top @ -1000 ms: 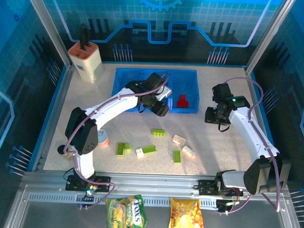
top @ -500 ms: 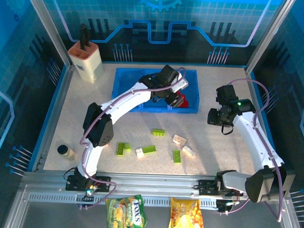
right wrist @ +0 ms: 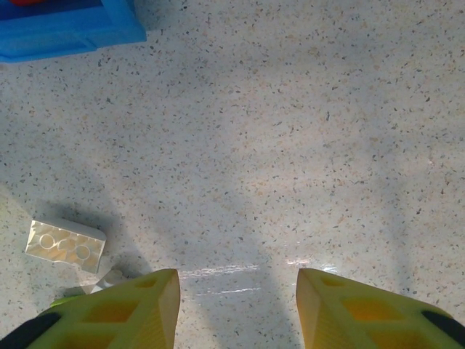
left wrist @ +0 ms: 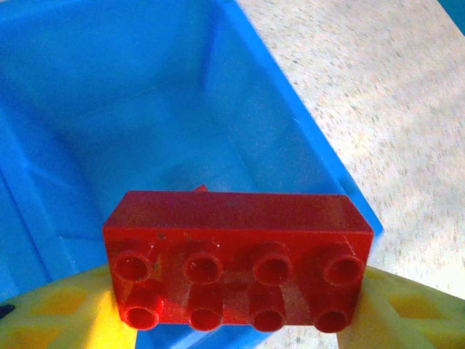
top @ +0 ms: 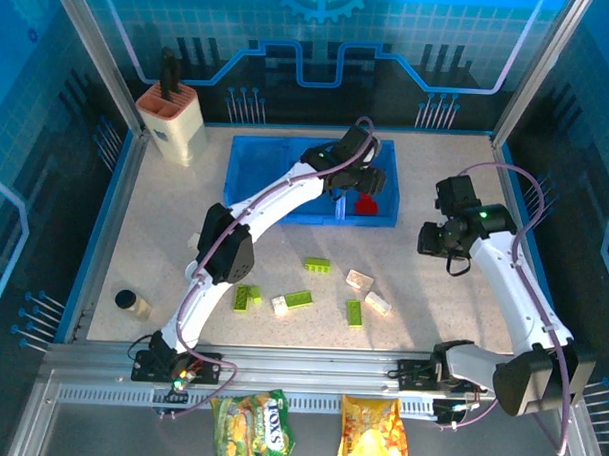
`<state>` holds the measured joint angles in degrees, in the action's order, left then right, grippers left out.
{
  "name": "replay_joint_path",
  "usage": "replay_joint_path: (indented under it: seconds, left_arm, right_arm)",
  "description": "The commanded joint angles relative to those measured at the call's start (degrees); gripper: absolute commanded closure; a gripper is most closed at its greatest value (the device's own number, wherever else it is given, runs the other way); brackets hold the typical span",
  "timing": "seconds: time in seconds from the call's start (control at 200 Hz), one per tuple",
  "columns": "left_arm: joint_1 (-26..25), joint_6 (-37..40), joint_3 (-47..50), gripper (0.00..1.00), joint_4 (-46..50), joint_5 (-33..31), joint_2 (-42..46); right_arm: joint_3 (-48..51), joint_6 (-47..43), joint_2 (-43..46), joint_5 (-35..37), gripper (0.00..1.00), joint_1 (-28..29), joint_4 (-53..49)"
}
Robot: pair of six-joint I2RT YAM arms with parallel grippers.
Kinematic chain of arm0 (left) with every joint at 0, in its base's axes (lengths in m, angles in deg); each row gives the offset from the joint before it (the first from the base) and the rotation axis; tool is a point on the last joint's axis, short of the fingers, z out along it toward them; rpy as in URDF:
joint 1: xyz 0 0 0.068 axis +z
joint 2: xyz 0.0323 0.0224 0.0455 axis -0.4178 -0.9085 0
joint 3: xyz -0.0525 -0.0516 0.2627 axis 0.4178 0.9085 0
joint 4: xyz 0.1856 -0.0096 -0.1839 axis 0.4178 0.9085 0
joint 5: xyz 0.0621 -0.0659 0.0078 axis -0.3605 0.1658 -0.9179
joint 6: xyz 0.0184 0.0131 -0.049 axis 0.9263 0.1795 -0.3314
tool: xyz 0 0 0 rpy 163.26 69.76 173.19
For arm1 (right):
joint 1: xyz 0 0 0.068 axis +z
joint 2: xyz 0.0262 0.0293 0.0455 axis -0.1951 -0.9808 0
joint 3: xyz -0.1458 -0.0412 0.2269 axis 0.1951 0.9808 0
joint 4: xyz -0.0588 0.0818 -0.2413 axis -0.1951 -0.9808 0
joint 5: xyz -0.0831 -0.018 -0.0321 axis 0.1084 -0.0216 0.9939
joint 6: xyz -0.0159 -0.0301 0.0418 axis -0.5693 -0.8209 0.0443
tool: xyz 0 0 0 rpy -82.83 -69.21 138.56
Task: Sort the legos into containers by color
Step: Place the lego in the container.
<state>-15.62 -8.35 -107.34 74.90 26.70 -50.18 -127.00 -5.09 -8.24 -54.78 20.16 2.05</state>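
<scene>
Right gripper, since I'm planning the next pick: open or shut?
Open: the right gripper shows its yellow fingers wide apart, nothing between them.

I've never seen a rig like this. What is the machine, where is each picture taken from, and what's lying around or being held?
Two robot arms are bolted at the table's near edge, each ending in a two-finger gripper. One picture looks down from above and behind them; the other two come from cameras on the wrists. The left gripper is shut on a red brick over the blue tray's right compartment, where another red brick lies. The right gripper is open and empty above bare table near a white brick. Green bricks and more white ones lie loose on the table. A knife block and a small can stand off to the left.
</scene>
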Motion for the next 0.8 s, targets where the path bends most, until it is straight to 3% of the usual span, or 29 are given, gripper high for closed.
replay_joint_path:
  seconds: [0.0, 0.12, 0.535, 0.795]
  left_arm:
    - [-0.98, -8.67, -1.08, 0.45, -3.56, -4.44, -1.59]
    - [-2.78, -9.99, -0.88, 0.44, -7.20, -8.49, -2.89]
    - [-7.26, -13.75, 2.47, 0.43, -18.13, -31.93, -5.89]
    - [-7.96, -11.85, 2.70, 0.43, -21.53, -38.50, -8.86]
  right_arm:
    - [1.06, 0.28, 1.67, 0.10, 0.53, -0.91, -1.69]
    - [1.87, 0.39, 1.98, -0.69, 0.53, -0.91, -1.56]
    - [3.41, 0.21, 3.94, -2.42, 0.53, -0.82, -1.91]
    - [3.96, -0.18, 5.43, -4.03, 0.53, -0.91, -2.35]
